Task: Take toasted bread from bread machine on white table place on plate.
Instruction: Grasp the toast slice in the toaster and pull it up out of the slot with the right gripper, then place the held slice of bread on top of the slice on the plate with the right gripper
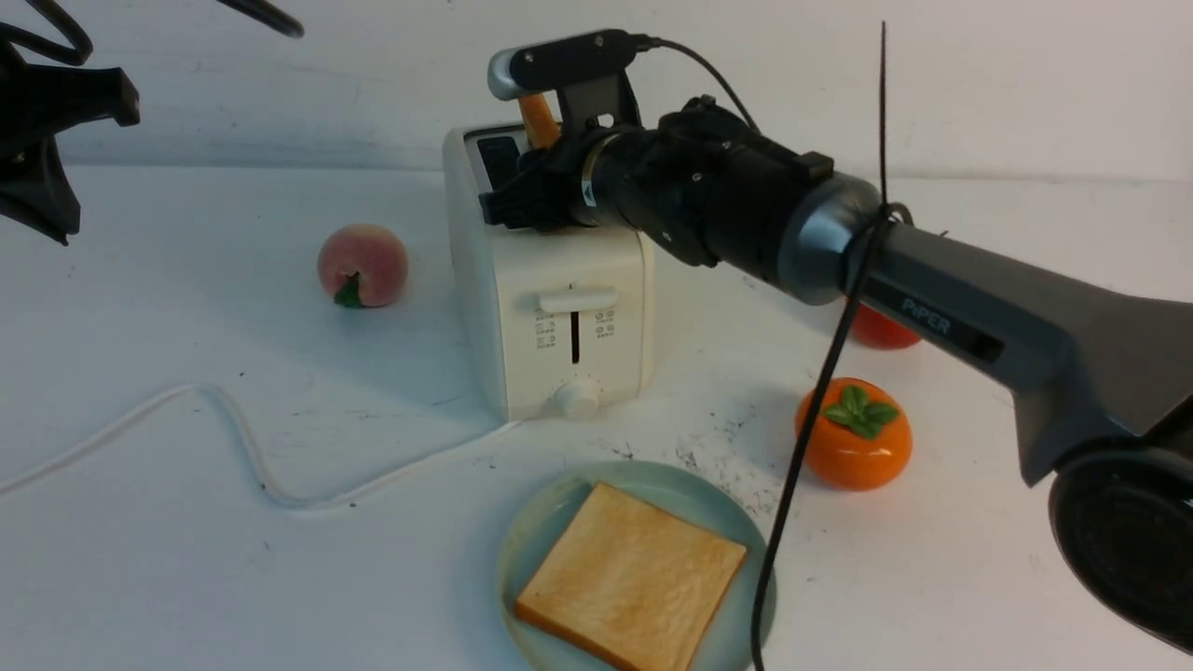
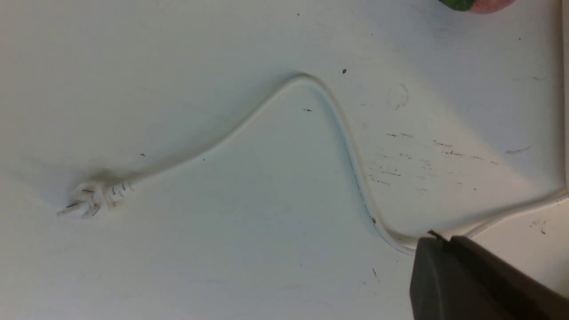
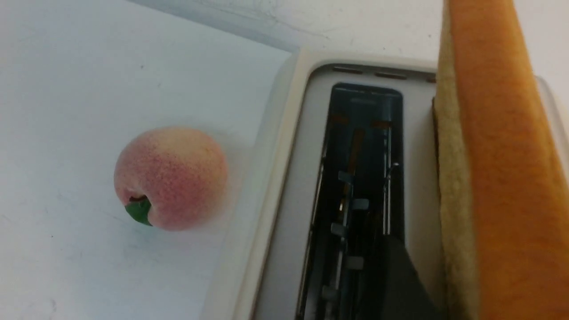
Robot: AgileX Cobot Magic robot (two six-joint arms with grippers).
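Nearest, noted toasted bread [image 1: 634, 582] on plate [image 1: 557, 511]. Positioned right gripper [image 1: 508, 196] at second slice [image 3: 498, 178] in bread machine [image 1: 559, 280], hold unconfirmed; left gripper [image 2: 438, 249] shut. Needed square pinch, straight lift.

Peach [image 1: 363, 265], persimmon [image 1: 853, 434], perhaps a tomato [image 1: 885, 334]

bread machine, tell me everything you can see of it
The bread machine is a boxy cream-white toaster, plastic-looking, upright on the white table. Its front bears a slide lever, grey icons and a round knob. One top slot is dark and empty; toasted bread stands in the other. Its white cord lies unplugged.
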